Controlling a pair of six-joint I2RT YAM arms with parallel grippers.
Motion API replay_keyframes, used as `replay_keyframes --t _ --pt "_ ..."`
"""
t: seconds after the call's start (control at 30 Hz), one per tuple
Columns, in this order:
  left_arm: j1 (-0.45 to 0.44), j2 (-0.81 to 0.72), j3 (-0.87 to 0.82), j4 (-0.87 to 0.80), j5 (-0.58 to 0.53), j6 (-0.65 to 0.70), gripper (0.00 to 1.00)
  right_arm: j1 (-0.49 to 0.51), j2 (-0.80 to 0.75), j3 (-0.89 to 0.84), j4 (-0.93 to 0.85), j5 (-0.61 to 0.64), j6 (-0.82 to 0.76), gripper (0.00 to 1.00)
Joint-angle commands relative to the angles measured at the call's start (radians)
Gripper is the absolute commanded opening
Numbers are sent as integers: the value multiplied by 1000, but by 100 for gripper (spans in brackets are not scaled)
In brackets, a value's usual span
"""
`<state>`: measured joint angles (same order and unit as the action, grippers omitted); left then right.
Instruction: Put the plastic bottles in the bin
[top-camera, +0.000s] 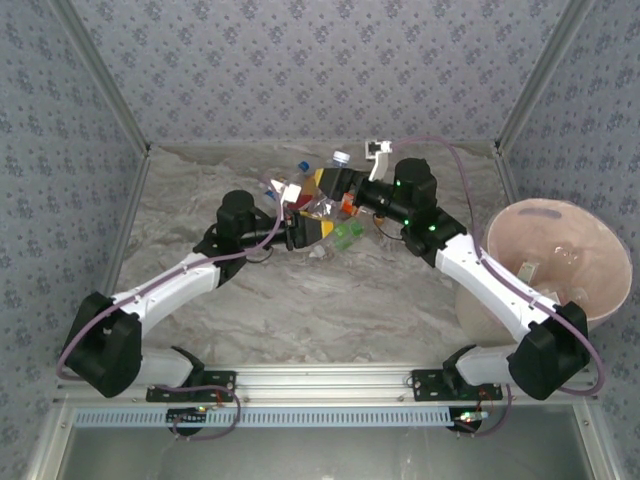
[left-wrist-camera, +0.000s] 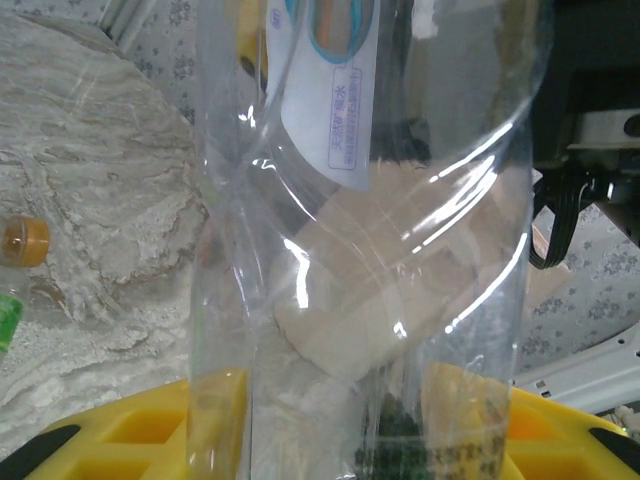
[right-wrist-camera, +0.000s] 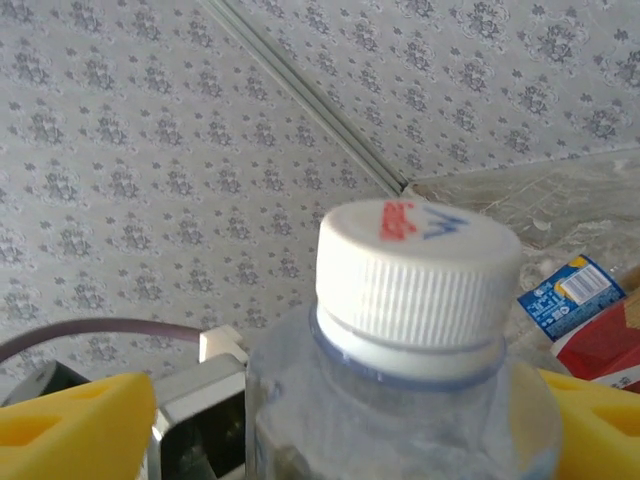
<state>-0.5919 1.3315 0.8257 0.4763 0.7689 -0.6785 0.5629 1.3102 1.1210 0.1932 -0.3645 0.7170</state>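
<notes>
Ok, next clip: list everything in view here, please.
plastic bottles: a heap, count unclear, clear with mixed caps and labels, table's far centre
white-capped bottle: one, clear, between both grippers' fingers
bin: one, pale pink, right edge, beside the right arm
table: one, grey marbled
left gripper: one, yellow pads, heap's near side
right gripper: one, yellow pads, heap's far side
</notes>
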Motion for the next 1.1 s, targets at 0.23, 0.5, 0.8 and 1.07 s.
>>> replay_keyframes --t 0.23,0.5,0.8,1.07 --pt "-10 29 76 44 58 44 44 -12 -18 21 16 37 -12 61" --pt "-11 55 124 -36 65 80 53 -31 -52 10 -21 80 -51 48" --pt "-11 33 112 -25 70 73 98 -56 -124 10 -83 164 -128 43" --pt "-11 -67 57 -167 -187 135 98 -65 -259 125 -361 381 -332 43"
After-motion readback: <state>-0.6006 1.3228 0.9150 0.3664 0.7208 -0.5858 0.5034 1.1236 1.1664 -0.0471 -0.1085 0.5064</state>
